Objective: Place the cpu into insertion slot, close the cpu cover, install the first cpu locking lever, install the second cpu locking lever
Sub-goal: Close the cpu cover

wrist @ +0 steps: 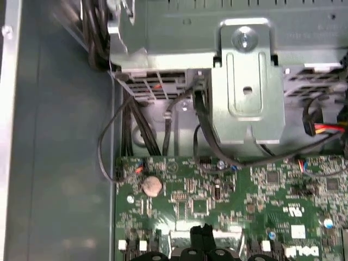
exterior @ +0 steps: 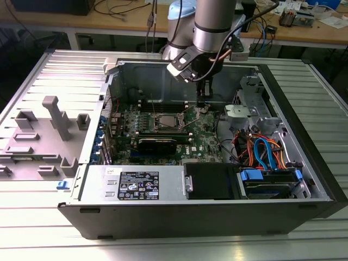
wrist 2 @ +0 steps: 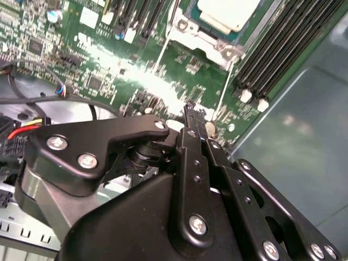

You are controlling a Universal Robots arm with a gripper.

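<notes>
Tool (exterior: 203, 103) hangs inside the open computer case (exterior: 179, 220), fingers (wrist 2: 193, 141) pressed together with nothing between them (tips close above the green motherboard (exterior: 209, 130)), near the cpu (wrist 2: 225, 11), which lies in its socket, silver cpu cover (wrist 2: 209, 42) framing it.

Black-and-white rectangular sticker (exterior: 138, 185) on silver sheet-metal power-supply box (exterior: 98, 182): rows of fine print and marks, none legible. White printed lettering (wrist: 302, 251) on green circuit board (wrist: 239, 190): not readable. Faint stamped characters (wrist: 312, 35) on grey metal cage wall (wrist: 174, 32): illegible. Small white square label (wrist 2: 88, 16) on board: no print discernible.
</notes>
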